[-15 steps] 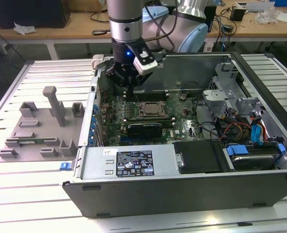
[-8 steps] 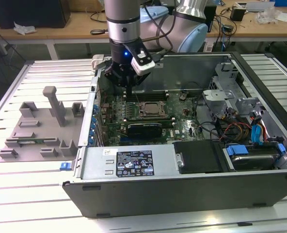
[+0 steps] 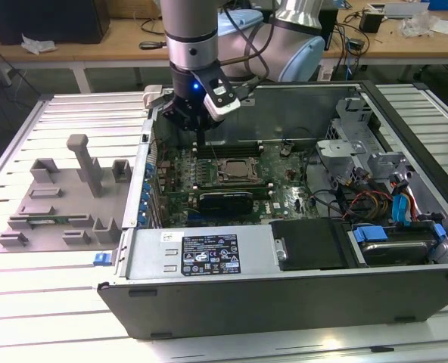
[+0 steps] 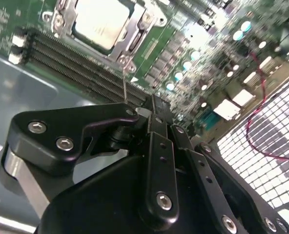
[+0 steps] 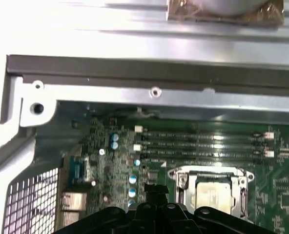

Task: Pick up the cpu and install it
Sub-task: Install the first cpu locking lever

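One arm stands over the open computer case, which lies on the counter. The end effector hangs just above the green motherboard, its fingers drawn narrow together and holding nothing. The cpu lies flat within the socket frame near the board's middle, silver top up. It is just beside the end effector toward the exterior view's right and apart from it. Both wrist views show the chip seated there, with memory slots alongside. A grey fixture rests on the counter at the exterior view's left.
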Tool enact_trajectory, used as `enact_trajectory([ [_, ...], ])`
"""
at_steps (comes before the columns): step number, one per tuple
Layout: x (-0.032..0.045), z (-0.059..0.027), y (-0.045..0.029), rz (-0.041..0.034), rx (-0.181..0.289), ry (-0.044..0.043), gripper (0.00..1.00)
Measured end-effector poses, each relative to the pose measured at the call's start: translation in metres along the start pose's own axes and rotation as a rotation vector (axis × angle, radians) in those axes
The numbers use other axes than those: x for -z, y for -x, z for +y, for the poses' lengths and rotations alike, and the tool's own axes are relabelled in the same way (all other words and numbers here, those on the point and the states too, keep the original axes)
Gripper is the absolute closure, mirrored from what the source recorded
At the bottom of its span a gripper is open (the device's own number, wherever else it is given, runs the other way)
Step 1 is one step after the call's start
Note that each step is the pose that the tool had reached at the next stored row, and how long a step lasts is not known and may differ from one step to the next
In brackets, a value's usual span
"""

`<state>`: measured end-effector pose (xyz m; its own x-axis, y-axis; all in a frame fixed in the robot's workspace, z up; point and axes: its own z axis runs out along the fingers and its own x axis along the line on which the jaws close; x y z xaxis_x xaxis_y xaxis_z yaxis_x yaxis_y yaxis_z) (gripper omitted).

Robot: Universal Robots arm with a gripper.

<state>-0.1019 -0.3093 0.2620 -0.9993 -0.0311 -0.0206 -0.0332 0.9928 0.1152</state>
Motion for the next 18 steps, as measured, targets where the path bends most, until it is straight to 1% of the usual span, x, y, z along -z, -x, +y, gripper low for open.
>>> enact_trajectory([
  [1, -0.0002, 0.0000, -0.0003, -0.0007, 0.000, 0.0177, 0.89],
  [3, -0.0006, -0.0001, -0.0010, -0.0022, -0.001, 0.0582, 0.89],
  [4, -0.0007, -0.0001, -0.0010, -0.0025, -0.001, 0.0631, 0.89],
  [6, -0.0008, -0.0001, -0.0008, -0.0023, -0.001, 0.0632, 0.89],
  [8, -0.0012, -0.0002, 0.0010, -0.0022, -0.001, 0.0632, 0.89],
  [9, -0.0014, -0.0003, 0.0025, -0.0018, -0.001, 0.0632, 0.89],
  [12, -0.0022, -0.0008, 0.0105, 0.0012, -0.002, 0.0633, 0.89],
  [14, -0.0025, -0.0013, 0.0162, 0.0048, -0.002, 0.0634, 0.89],
  [15, -0.0028, -0.0020, 0.0214, 0.0089, -0.003, 0.0636, 0.89],
  [17, -0.0033, -0.0035, 0.0279, 0.0148, -0.004, 0.0639, 0.89],
  [18, -0.0034, -0.0044, 0.0325, 0.0196, -0.004, 0.0639, 0.89],
])
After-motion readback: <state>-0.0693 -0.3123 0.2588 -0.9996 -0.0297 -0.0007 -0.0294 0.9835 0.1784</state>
